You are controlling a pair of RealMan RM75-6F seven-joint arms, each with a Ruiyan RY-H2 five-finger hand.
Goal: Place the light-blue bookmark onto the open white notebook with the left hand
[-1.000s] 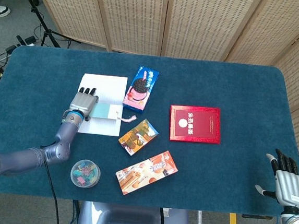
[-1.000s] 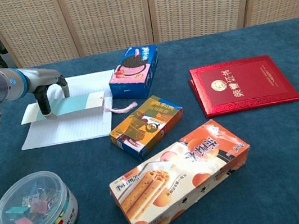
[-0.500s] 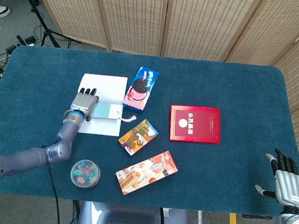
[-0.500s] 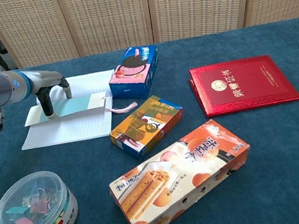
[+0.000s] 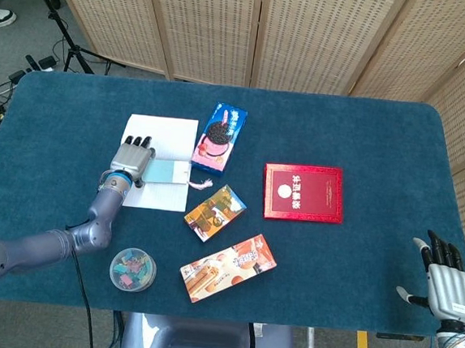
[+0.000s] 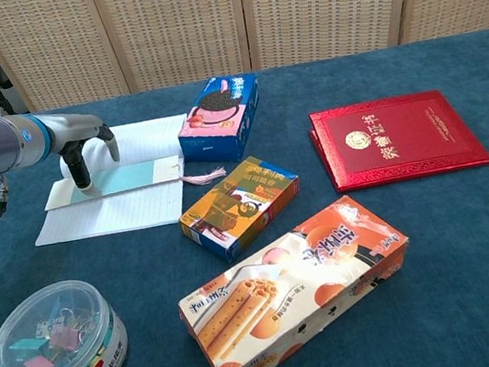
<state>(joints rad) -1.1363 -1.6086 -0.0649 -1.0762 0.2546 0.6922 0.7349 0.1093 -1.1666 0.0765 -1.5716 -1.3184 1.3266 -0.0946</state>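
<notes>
The open white notebook (image 5: 164,131) (image 6: 110,214) lies at the table's left. Across its middle rests the light-blue bookmark (image 5: 166,171) (image 6: 132,176), nearly flat, its pink tassel trailing off the right edge toward the cookie box. My left hand (image 5: 132,161) (image 6: 82,158) is over the notebook's left edge, fingers pointing down and open at the bookmark's left end, thumb standing apart. My right hand (image 5: 444,286) hangs open at the table's near right corner, far from everything; the chest view does not show it.
A blue cookie box (image 5: 219,137) (image 6: 220,117) touches the notebook's right side. A small snack box (image 5: 214,211), a long orange biscuit box (image 5: 228,267) and a red booklet (image 5: 302,192) lie to the right. A round tub of clips (image 5: 133,269) sits near the front left.
The left hand has shifted slightly to the right with the bookmark's end. The bookmark now lies lower and flatter on the page. The right hand has not moved.
</notes>
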